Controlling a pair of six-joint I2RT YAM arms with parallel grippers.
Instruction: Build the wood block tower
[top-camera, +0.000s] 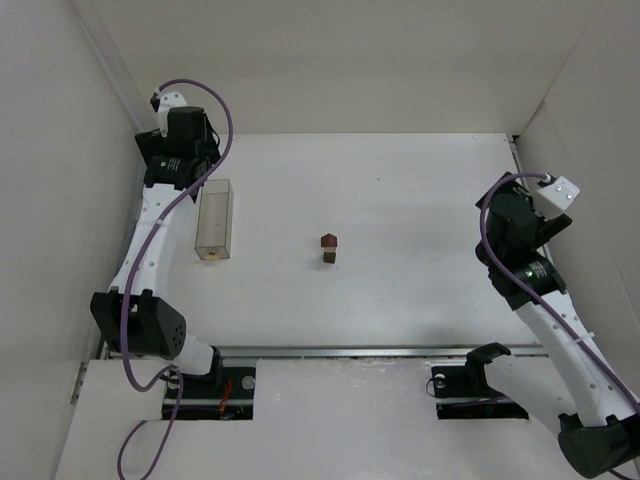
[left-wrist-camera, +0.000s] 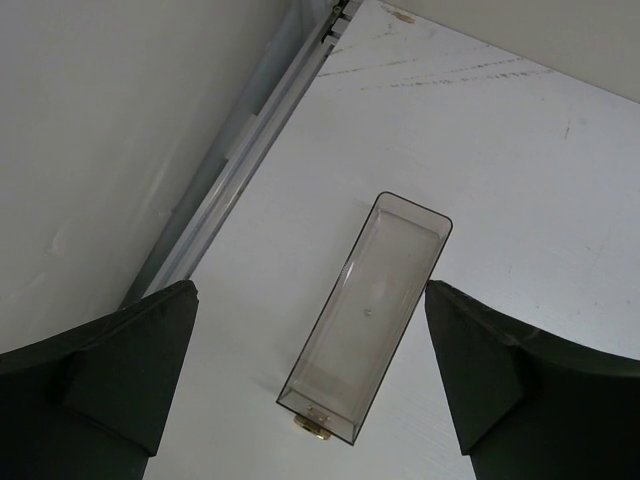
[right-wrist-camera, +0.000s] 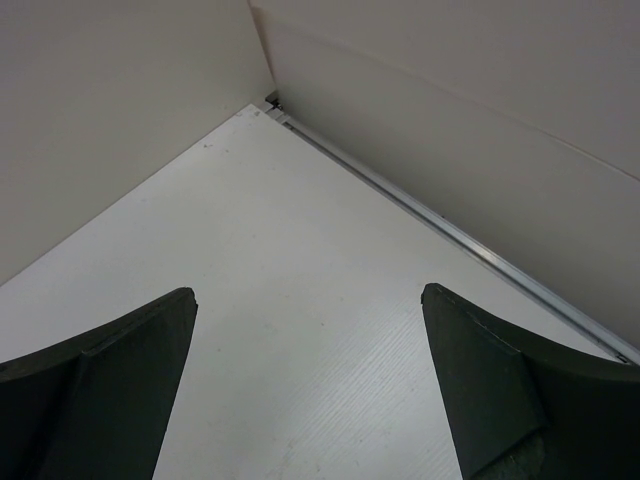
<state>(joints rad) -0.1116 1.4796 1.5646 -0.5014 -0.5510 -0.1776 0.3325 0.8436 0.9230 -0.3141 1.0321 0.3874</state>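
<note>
White left arm stretched forward, left tool spread wide above clear box; right tool likewise apart over table.

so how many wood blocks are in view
3. The maroon pointed piece and dark brown block are mid-table; the tan block sits between them. No others show.

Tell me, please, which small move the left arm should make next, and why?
Probably move the left gripper toward the wood blocks mid-table. Its jaws are open and empty above the clear box, while the maroon piece, tan block and dark brown block sit together mid-table.
</note>
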